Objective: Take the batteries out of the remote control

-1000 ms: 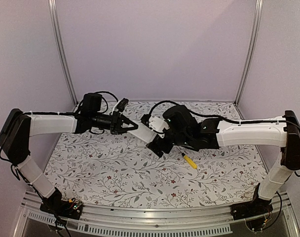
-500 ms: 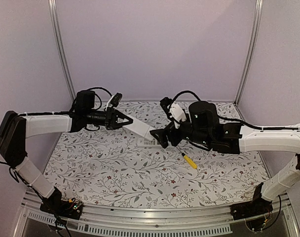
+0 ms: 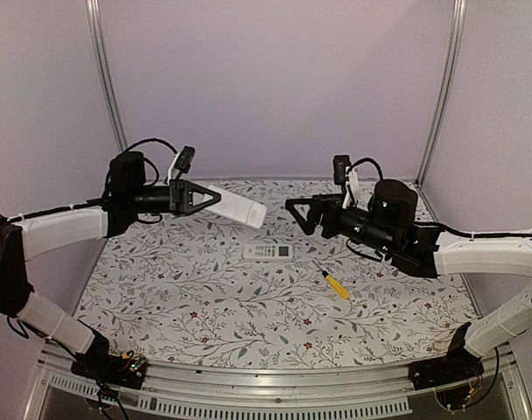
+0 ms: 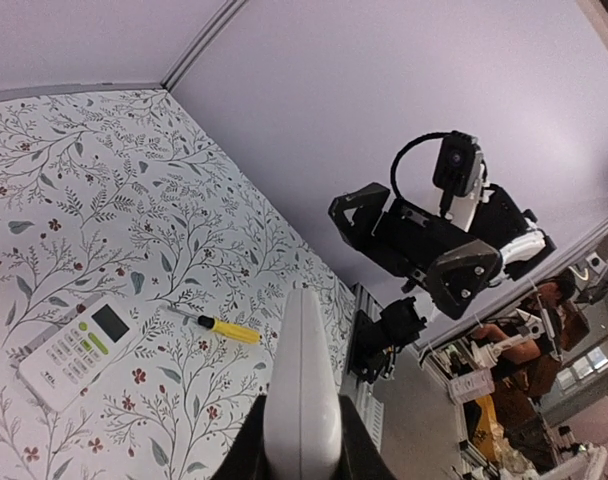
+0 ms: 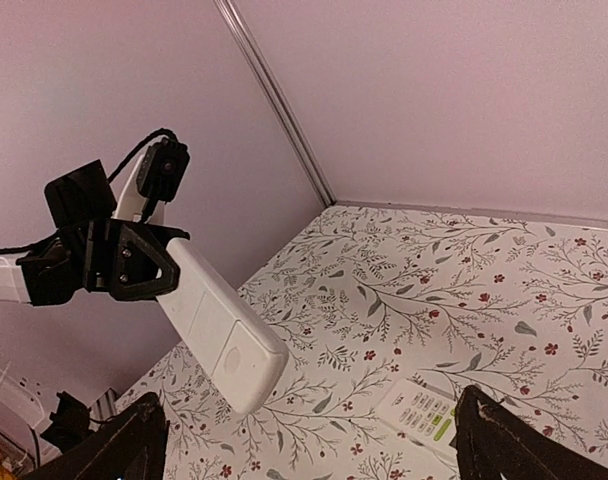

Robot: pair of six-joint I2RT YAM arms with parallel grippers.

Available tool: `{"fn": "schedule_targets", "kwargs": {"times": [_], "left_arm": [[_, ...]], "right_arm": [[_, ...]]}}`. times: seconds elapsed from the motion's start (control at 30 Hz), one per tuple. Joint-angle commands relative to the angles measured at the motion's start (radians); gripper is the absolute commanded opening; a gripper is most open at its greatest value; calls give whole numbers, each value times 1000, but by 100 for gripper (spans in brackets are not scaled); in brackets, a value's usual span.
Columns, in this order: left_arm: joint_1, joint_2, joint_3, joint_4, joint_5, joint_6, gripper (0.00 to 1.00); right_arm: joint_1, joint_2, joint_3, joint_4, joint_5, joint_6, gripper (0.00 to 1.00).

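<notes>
My left gripper [image 3: 212, 199] is shut on one end of a long white remote [image 3: 238, 209] and holds it in the air, slanting down to the right. In the right wrist view the remote [image 5: 220, 335] shows its plain back with the cover shut. In the left wrist view I see it edge-on [image 4: 302, 385]. My right gripper [image 3: 299, 213] is open and empty, level with the remote's free end and a short gap to its right. Its fingers [image 5: 119, 450] frame the bottom of the right wrist view. No batteries show in any view.
A smaller white remote with buttons and a green key [image 3: 268, 251] lies flat on the flowered tablecloth below the two grippers; it also shows in the left wrist view [image 4: 76, 350] and the right wrist view [image 5: 424, 410]. A yellow-handled screwdriver [image 3: 336, 285] lies to its right.
My right gripper has come off the white remote and drawn back to the right. My left gripper has lifted the remote up and to the left. The smaller remote on the table is now uncovered.
</notes>
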Motion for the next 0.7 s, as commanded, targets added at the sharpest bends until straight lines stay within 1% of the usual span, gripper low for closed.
{"fn": "schedule_targets", "kwargs": {"times": [0.0, 0.03, 0.13, 0.37, 0.47, 0.67], "left_arm": [[-9, 0, -14, 45, 10, 6, 0], [-11, -2, -14, 44, 10, 7, 0], [-17, -6, -15, 43, 10, 9, 0], [-31, -15, -15, 35, 9, 22, 0], [-34, -18, -13, 33, 9, 25, 0], [-42, -22, -12, 32, 9, 32, 0]], "right_arm": [[3, 72, -21, 141, -125, 146, 99], [2, 93, -15, 154, -144, 166, 98], [3, 147, 24, 175, -205, 196, 89], [6, 245, 113, 166, -296, 208, 74], [15, 276, 148, 151, -321, 206, 71], [21, 324, 185, 140, -343, 226, 61]]}}
